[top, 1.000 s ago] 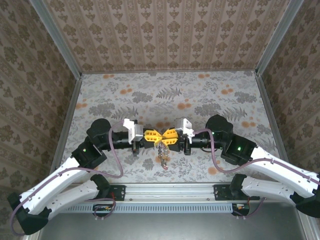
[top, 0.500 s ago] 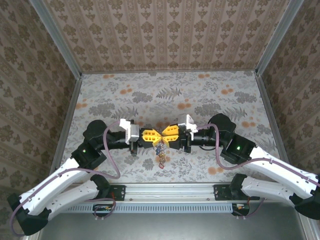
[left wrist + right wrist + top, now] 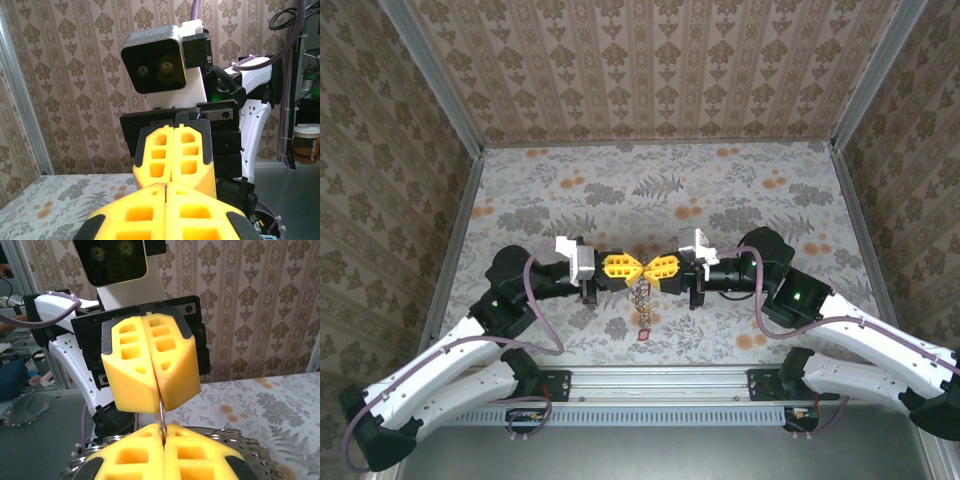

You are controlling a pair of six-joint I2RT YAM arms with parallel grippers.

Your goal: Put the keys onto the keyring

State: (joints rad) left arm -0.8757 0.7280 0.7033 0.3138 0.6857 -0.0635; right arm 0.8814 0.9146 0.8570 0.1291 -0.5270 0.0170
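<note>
Your left arm reaches in from 7 o'clock and your right from 5 o'clock. Both forearms are raised and the wrists are turned inward. The left gripper [image 3: 632,270] and right gripper [image 3: 651,271] face each other tip to tip, just on the 6 o'clock side of the centre of the table [image 3: 750,190]. Both pairs of jaws are pressed together.

In the right wrist view, a thin silvery strand [image 3: 161,414] runs from the seam of the left gripper's fingers [image 3: 130,365] straight into the seam of your right pair, so both are pinching it.

The keyring [image 3: 642,303] hangs from that meeting point toward 6 o'clock. It is a silvery, thin chain of small links. At its lower end is a red bit [image 3: 645,333], too small to identify.

The fingers are blocky yellow wedges with rectangular pockets, set on black mounts. A white box camera [image 3: 162,62] sits on the right wrist, and a purple cable [image 3: 545,300] loops along the left arm. The table cover is a grey leaf print with orange flowers.
</note>
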